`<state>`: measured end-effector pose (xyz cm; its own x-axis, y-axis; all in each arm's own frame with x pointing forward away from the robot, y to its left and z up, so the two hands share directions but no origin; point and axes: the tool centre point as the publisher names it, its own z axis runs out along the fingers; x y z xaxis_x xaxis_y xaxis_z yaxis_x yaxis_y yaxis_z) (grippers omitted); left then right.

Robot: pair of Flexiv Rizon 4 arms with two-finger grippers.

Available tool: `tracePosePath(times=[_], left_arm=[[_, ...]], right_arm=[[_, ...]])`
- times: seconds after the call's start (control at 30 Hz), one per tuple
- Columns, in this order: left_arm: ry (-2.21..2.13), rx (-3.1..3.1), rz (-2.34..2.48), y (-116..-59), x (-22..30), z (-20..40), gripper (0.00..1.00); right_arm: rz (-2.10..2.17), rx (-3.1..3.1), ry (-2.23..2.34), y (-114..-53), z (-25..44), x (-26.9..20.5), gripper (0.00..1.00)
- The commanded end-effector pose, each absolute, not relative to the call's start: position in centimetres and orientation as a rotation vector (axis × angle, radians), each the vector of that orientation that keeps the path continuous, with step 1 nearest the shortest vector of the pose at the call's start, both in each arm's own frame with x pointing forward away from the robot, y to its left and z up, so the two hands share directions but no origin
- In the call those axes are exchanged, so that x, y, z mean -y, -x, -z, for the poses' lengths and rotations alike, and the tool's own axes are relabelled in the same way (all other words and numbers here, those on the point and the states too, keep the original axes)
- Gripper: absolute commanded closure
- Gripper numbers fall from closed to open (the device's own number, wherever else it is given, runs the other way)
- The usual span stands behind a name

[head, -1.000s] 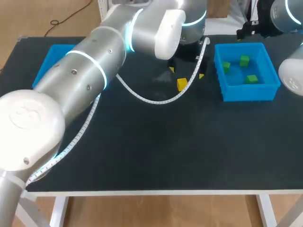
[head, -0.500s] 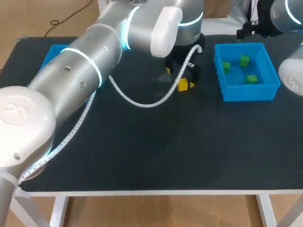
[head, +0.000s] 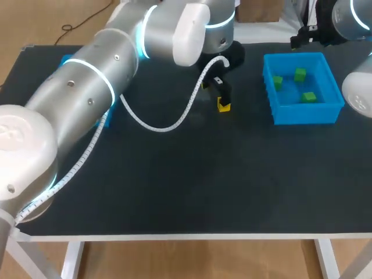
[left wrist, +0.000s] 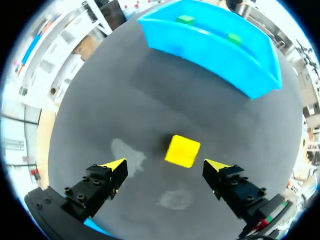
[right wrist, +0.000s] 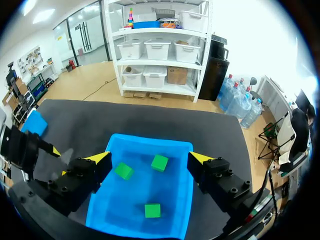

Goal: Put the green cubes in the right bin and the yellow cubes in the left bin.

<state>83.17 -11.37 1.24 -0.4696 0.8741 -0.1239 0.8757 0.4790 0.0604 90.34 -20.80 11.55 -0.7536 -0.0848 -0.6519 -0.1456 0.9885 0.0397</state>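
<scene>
A yellow cube (left wrist: pixel 183 151) lies on the dark table between the spread fingers of my left gripper (left wrist: pixel 165 167); neither finger touches it. In the head view the left gripper (head: pixel 221 93) hangs right over that yellow cube (head: pixel 224 105), left of the right bin (head: pixel 302 114). Three green cubes (right wrist: pixel 123 171) (right wrist: pixel 159 162) (right wrist: pixel 152 210) lie in the right bin (right wrist: pixel 150 140). My right gripper (right wrist: pixel 150 159) hovers open above that bin, holding nothing. The left bin (head: pixel 65 61) is mostly hidden behind my left arm.
My left arm's white cable (head: pixel 168 123) loops down over the table's middle. Faint pale smudges (left wrist: pixel 125 150) mark the mat beside the yellow cube. The left bin (right wrist: pixel 36 123) also shows far off in the right wrist view.
My left arm has swung to the left and brought its gripper over the yellow cube, which now sits between the fingers. The right arm has stayed put.
</scene>
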Motion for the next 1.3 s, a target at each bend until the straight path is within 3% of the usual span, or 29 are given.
tracePosePath(times=[0.03,0.7,0.73,0.77,0.8,1.03,1.3], left_arm=[[-1.679,-2.666,-0.090,-83.5,12.9,-1.1,0.00],[-1.816,-2.595,-0.176,-84.2,14.0,1.0,0.00],[-1.817,-2.595,-0.176,-84.3,14.0,1.2,0.59],[-1.814,-2.586,-0.176,-84.3,14.1,1.2,0.96],[-1.816,-2.586,-0.177,-84.3,14.1,1.3,1.00],[-1.788,-2.588,-0.208,-84.2,13.9,1.5,1.00],[-1.424,-2.707,-0.131,-85.5,11.8,-1.3,1.00]], right_arm=[[-0.112,-2.424,0.159,-90.1,-11.6,20.8,0.00],[-0.112,-2.424,0.159,-90.1,-11.6,20.8,0.00],[-0.112,-2.424,0.159,-90.1,-11.6,20.8,0.00],[-0.112,-2.424,0.159,-90.1,-11.6,20.8,0.00],[-0.112,-2.424,0.159,-90.1,-11.6,20.8,0.00],[-0.112,-2.424,0.159,-90.1,-11.6,20.8,0.00],[-0.112,-2.424,0.159,-90.1,-11.6,20.8,0.00]])
